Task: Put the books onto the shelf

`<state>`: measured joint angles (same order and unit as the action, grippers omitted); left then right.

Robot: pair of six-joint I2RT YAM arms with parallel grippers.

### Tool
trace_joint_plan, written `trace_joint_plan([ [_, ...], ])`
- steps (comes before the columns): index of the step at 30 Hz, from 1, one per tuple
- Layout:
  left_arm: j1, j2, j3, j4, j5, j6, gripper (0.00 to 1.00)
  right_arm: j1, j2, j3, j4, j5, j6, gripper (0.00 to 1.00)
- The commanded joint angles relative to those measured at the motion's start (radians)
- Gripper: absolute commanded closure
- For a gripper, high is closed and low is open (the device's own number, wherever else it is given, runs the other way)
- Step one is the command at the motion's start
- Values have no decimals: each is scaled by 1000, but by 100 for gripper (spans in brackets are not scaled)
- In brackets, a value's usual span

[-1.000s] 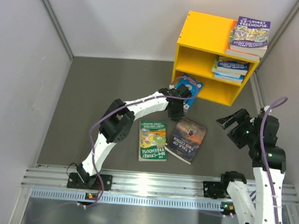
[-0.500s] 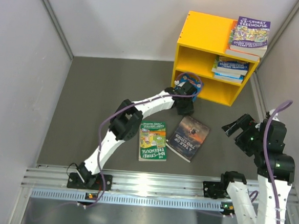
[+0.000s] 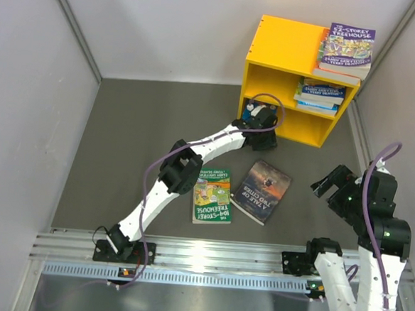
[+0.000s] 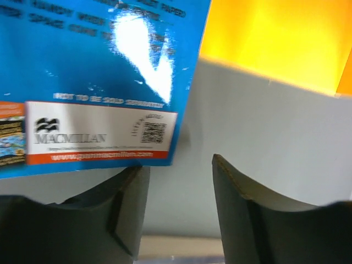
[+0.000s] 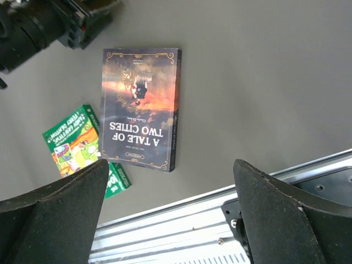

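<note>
Left hand (image 3: 258,118) has pushed forward to the mouth of the shelf (image 3: 283,47), at the lower compartment's left end, and the blue book (image 4: 93,66) came with it. Its fingers (image 4: 129,203) have gone from pinched to parted, with nothing in the gap. The book's bottom edge sits just above the left finger; contact cannot be told. Yellow shelf wall stands close ahead of the hand, to its right.

Right hand (image 3: 325,181) has drawn back toward its base. It is spread wide and empty.

- Dark book (image 5: 140,107): below this hand, flat on the counter (image 3: 122,149), with bare grey along its right and near edges.
- Green book (image 3: 212,195): just past the dark one, whose corner overlaps it.
- Stack (image 3: 319,92): in the upper compartment.
- Purple book (image 3: 347,50): on the shelf top, at its right edge.
</note>
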<state>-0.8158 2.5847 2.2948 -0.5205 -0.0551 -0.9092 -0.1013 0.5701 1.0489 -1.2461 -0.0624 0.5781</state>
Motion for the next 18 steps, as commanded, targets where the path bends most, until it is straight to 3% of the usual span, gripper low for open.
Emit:
trace_joint_plan([
  [1, 63, 57, 70, 24, -55, 44, 44, -8, -16, 36, -27, 29, -29, 6],
  [8, 107, 72, 123, 105, -45, 115, 27, -8, -22, 10, -29, 29, -41, 6],
  [12, 122, 80, 127, 181, -40, 112, 5, -8, -21, -1, -29, 21, -50, 6],
  [18, 127, 123, 186, 261, -84, 95, 1, -8, -26, -15, -29, 9, -67, 6],
])
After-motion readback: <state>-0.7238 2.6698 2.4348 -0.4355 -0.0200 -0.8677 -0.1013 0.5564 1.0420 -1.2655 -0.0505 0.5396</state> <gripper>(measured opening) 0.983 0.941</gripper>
